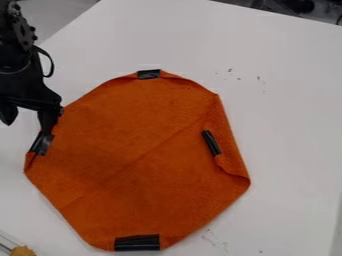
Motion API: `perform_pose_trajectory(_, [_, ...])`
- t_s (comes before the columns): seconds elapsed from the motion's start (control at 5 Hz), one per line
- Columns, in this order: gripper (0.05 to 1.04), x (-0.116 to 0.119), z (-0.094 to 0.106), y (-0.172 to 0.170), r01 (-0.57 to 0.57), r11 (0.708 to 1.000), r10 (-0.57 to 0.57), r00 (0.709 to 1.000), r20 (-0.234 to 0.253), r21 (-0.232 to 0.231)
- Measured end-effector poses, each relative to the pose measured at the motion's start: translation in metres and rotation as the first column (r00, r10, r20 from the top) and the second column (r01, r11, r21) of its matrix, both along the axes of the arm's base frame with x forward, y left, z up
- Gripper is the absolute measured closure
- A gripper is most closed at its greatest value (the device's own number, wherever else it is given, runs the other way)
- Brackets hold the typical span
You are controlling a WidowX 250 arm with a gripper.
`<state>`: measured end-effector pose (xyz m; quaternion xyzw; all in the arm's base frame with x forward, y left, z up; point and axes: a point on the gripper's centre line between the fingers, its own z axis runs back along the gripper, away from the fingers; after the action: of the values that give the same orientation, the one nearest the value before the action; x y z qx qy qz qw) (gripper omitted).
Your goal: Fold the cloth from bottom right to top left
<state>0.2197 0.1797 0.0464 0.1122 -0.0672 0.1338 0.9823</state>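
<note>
The black gripper (28,119) hangs at the left side of the camera view, its two fingers spread wide apart. Its right finger is over the left edge of the orange cloth (133,160), right by a black strip (42,143) there; whether they touch I cannot tell. Nothing shows between the fingers. The cloth lies mostly flat, with a diagonal crease across it. Its right side is turned inward, with another black strip (211,143) on that flap. More black strips mark the top edge (148,74) and bottom edge (137,243).
A white table (287,110) surrounds the cloth, with a few small dark marks above its right side and below it. At the bottom left corner lies a small yellowish-brown object (23,251) beside a clear edge. Dark items stand beyond the table's far edge, top right.
</note>
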Motion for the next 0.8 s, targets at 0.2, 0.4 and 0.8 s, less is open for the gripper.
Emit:
perform_pose_trajectory(0.2, [0.083, -0.002, -0.006, -0.002, -0.005, 1.0, 0.005, 1.0, -0.02, -0.015])
perform_pose_trajectory(0.4, [0.083, 0.006, -0.006, -0.023, 0.022, 1.0, -0.022, 0.998, -0.05, -0.017])
perform_pose_trajectory(0.8, [0.083, 0.033, 0.012, -0.098, 0.064, 0.997, -0.068, 0.995, -0.073, -0.049])
